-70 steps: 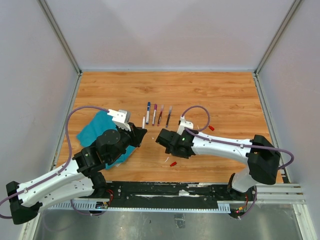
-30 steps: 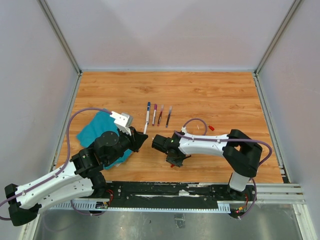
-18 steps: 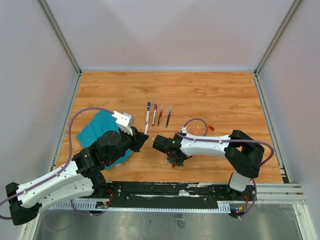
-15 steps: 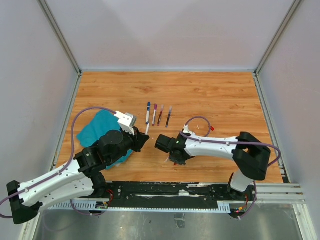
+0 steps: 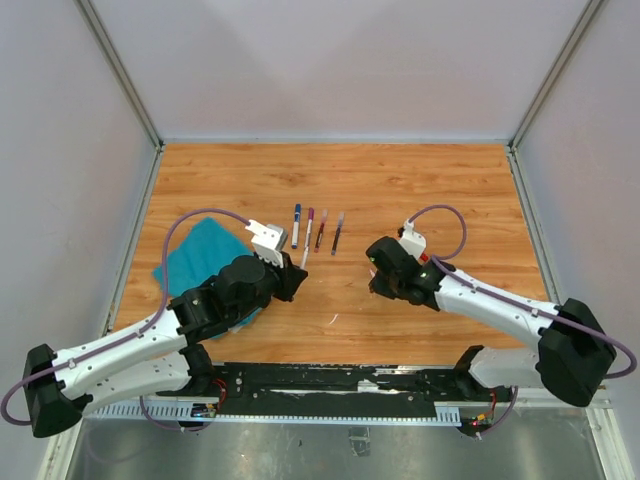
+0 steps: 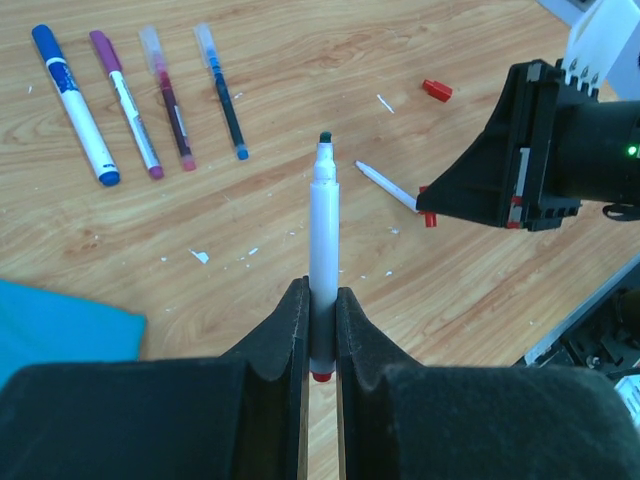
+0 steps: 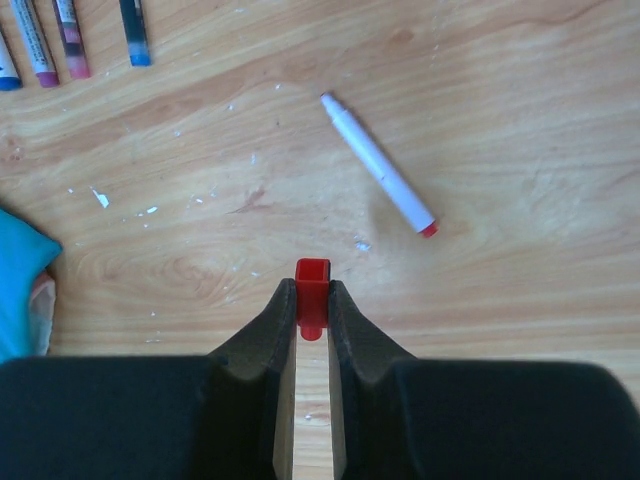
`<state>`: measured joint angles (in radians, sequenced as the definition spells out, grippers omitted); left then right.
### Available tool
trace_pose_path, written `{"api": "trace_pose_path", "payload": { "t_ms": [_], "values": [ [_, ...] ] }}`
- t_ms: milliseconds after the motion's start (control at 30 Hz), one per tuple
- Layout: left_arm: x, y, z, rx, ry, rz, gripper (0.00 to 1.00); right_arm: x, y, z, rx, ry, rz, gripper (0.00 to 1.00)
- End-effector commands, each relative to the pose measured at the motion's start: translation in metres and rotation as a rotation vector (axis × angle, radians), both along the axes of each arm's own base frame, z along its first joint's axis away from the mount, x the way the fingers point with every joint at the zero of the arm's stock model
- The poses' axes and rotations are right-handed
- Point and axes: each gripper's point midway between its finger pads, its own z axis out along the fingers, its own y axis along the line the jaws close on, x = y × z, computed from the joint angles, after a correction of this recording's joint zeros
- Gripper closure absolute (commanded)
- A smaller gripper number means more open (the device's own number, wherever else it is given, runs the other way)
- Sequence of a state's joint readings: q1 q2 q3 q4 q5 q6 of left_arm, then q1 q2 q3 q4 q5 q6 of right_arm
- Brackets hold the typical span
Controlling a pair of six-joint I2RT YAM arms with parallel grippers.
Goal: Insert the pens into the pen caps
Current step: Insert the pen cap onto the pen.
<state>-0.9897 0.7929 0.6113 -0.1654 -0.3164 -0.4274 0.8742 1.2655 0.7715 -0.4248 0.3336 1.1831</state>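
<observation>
My left gripper is shut on a white pen. Its dark bare tip points away and its red end plug sits between the jaws. In the top view the left gripper is near the table's middle, facing my right gripper. The right gripper is shut on a red pen cap, open end forward, also visible from the left wrist. A loose white pen with a red end lies on the wood just ahead of it. Several more pens lie in a row behind.
A teal cloth lies under the left arm. A second red cap lies on the wood beyond the loose pen. Small white scraps dot the table. Grey walls enclose the wooden table on three sides.
The right gripper shut on the red cap near the table's front and carried it up and to the right. The left gripper edged forward with its pen.
</observation>
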Motion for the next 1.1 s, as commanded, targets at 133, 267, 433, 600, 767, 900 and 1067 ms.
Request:
{"api": "trace_pose_path", "payload": {
  "t_ms": [133,267,433,600,767,900,1067],
  "values": [
    [0.014,-0.012,0.024,-0.076,-0.037,0.032,0.99,0.024,-0.007,0.051,-0.006,-0.254,0.230,0.99],
    [0.017,-0.017,0.025,-0.068,-0.033,0.028,1.00,0.032,-0.012,0.085,0.007,-0.416,0.272,0.99],
    [0.018,-0.024,0.028,-0.065,-0.033,0.012,0.99,0.035,-0.030,0.114,-0.009,-0.533,0.260,0.99],
    [0.018,-0.026,0.028,-0.074,-0.032,0.009,0.99,0.035,-0.033,0.113,-0.010,-0.543,0.254,0.99],
    [0.019,-0.026,0.027,-0.075,-0.028,0.007,1.00,0.036,-0.026,0.116,0.011,-0.565,0.278,0.99],
    [0.020,-0.026,0.026,-0.085,-0.023,0.002,1.00,0.038,-0.023,0.126,0.031,-0.598,0.284,0.95],
    [0.020,-0.027,0.026,-0.095,-0.025,-0.016,1.00,0.037,-0.012,0.139,0.092,-0.622,0.308,0.99]
  ]
}}
